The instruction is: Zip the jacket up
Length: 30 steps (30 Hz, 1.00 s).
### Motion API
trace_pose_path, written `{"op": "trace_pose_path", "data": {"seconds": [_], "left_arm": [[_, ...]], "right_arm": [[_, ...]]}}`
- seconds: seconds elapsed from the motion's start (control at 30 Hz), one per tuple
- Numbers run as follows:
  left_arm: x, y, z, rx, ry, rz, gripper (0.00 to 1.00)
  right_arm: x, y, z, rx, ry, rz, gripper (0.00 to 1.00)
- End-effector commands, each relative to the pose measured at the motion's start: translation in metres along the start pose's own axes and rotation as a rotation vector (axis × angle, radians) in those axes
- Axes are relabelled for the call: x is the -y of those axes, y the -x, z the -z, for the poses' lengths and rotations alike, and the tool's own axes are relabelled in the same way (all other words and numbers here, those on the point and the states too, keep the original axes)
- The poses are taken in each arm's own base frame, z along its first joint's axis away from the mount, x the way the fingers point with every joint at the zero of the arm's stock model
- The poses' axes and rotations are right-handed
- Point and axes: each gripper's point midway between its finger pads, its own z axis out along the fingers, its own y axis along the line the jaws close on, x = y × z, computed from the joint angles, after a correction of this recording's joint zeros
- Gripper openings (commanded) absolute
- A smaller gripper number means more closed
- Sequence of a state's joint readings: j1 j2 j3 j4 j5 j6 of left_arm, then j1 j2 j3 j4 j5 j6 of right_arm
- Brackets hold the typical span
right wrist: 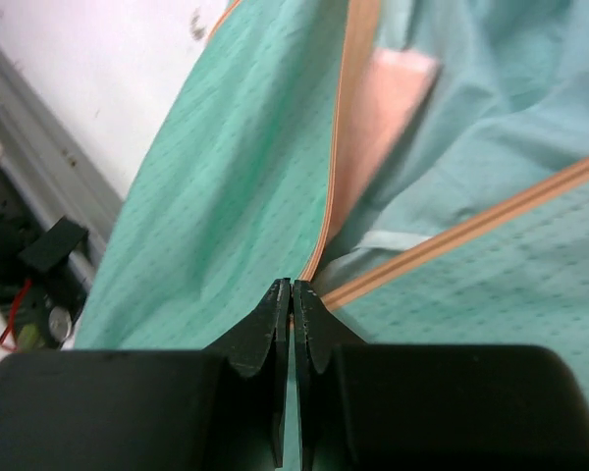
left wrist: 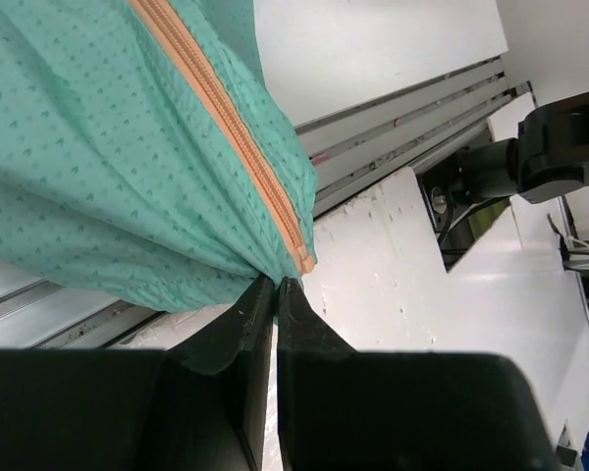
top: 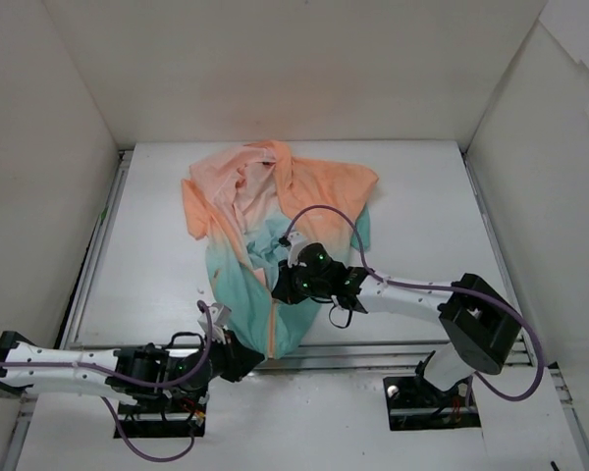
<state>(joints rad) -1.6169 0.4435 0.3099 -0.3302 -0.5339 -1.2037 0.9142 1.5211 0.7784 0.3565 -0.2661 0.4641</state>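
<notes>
**Item:** jacket (top: 275, 211), one piece, peach-orange at the collar end shading to mint-teal at the hem

**Location:** spread and rumpled on the white table (top: 422, 245). The collar lies toward the far wall. The teal hem is drawn to the near edge and hangs just over it, between the two arms.

**Condition:** front closed along the lower part, where the zipper (left wrist: 226, 147) runs as one joined orange line down to the hem. Higher up, the right wrist view shows two orange-trimmed edges forking apart. Upper front judged not yet zipped.

**Handling, judged:** thin, light and very soft. It bunches and folds wherever it is pushed and gives no resistance of its own. The weave looks smooth, so a shallow pinch may slip. The track needs to be pulled taut and straight from both ends or the slider will likely snag on loose cloth.

**Grasp points:** the hem corner at the foot of the zipper, as an anchor, and the slider at the fork, for the pull toward the collar.

**Left gripper** (left wrist: 275, 287): jaws pressed together on the teal hem right at the zipper's lower end.

**Right gripper** (right wrist: 292, 289): jaws closed at the fork where the orange edges meet, apparently pinching the jacket there. The slider itself is hidden behind the tips
</notes>
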Motion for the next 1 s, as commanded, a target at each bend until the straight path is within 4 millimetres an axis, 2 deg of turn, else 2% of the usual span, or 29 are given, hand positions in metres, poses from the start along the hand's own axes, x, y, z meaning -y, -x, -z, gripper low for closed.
{"op": "trace_pose_path", "data": {"seconds": [0.0,0.07,0.1,0.17,0.2,0.23,0.27,0.3,0.37,0.4,0.43,0.47,0.5,0.53,0.57,0.6,0.63,0.67,0.7,0.73,0.77,0.8,0.83,0.87,0.9,0.93,0.97], "left_arm": [[0.022,0.003,0.008,-0.019,-0.080,0.017,0.00],[0.012,0.002,0.010,-0.030,-0.035,-0.004,0.00],[0.014,0.008,0.012,-0.018,-0.028,-0.001,0.00],[0.004,0.012,0.016,-0.013,0.025,-0.030,0.00],[0.009,0.026,0.020,0.026,0.032,-0.026,0.00],[0.008,0.034,0.023,0.043,0.047,-0.062,0.00],[0.011,0.042,0.025,0.069,0.051,-0.083,0.00],[0.027,0.066,0.032,0.129,0.028,-0.123,0.00],[0.042,0.087,0.039,0.179,0.019,-0.173,0.00],[0.058,0.111,0.050,0.228,-0.002,-0.172,0.00],[0.061,0.120,0.055,0.243,-0.001,-0.227,0.00],[0.066,0.129,0.061,0.261,-0.011,-0.238,0.00],[0.073,0.141,0.070,0.286,-0.032,-0.231,0.00],[0.074,0.146,0.074,0.298,-0.040,-0.236,0.00],[0.072,0.155,0.085,0.324,-0.062,-0.234,0.00],[0.071,0.164,0.092,0.349,-0.074,-0.225,0.00],[0.068,0.174,0.103,0.381,-0.097,-0.201,0.00],[0.066,0.179,0.109,0.399,-0.103,-0.210,0.00],[0.063,0.186,0.115,0.421,-0.105,-0.204,0.00],[0.058,0.192,0.123,0.442,-0.114,-0.190,0.00],[0.055,0.195,0.127,0.453,-0.113,-0.189,0.00],[0.051,0.202,0.132,0.475,-0.100,-0.187,0.00],[0.048,0.205,0.136,0.483,-0.098,-0.188,0.00],[0.045,0.210,0.142,0.500,-0.107,-0.181,0.00],[0.042,0.214,0.145,0.515,-0.097,-0.185,0.00],[0.037,0.216,0.149,0.522,-0.096,-0.178,0.00],[0.034,0.217,0.150,0.524,-0.088,-0.178,0.00]], "right_arm": [[0.017,0.079,0.002,0.251,-0.092,0.009,0.00],[0.031,0.103,0.010,0.317,-0.143,-0.003,0.00],[0.039,0.111,0.016,0.340,-0.176,0.005,0.00],[0.060,0.144,0.042,0.440,-0.262,-0.008,0.00],[0.067,0.155,0.052,0.470,-0.296,-0.002,0.00],[0.076,0.184,0.075,0.538,-0.325,-0.009,0.00],[0.082,0.201,0.087,0.567,-0.353,0.015,0.00],[0.093,0.236,0.111,0.637,-0.418,0.019,0.00],[0.112,0.272,0.135,0.696,-0.519,0.052,0.00],[0.130,0.283,0.137,0.698,-0.571,0.050,0.00],[0.143,0.323,0.173,0.790,-0.628,0.040,0.00],[0.156,0.339,0.188,0.823,-0.676,0.039,0.00],[0.193,0.349,0.202,0.836,-0.755,0.006,0.00],[0.191,0.383,0.234,0.915,-0.772,0.007,0.00],[0.206,0.396,0.251,0.941,-0.816,0.004,0.00],[0.235,0.401,0.247,0.921,-0.869,-0.014,0.00],[0.244,0.432,0.298,1.012,-0.919,-0.020,0.00],[0.258,0.442,0.312,1.022,-0.953,-0.030,0.00],[0.309,0.438,0.312,0.984,-1.027,-0.070,0.00],[0.299,0.463,0.347,1.053,-1.032,-0.056,0.00],[0.312,0.466,0.353,1.044,-1.056,-0.050,0.00],[0.354,0.452,0.338,0.958,-1.115,-0.080,0.00],[0.329,0.476,0.355,1.034,-1.106,-0.032,0.00],[0.354,0.468,0.382,1.033,-1.184,-0.035,0.00],[0.356,0.472,0.404,1.094,-1.201,-0.030,0.00],[0.375,0.460,0.395,1.057,-1.210,-0.061,0.00],[0.380,0.455,0.401,1.080,-1.200,-0.103,0.00]]}}
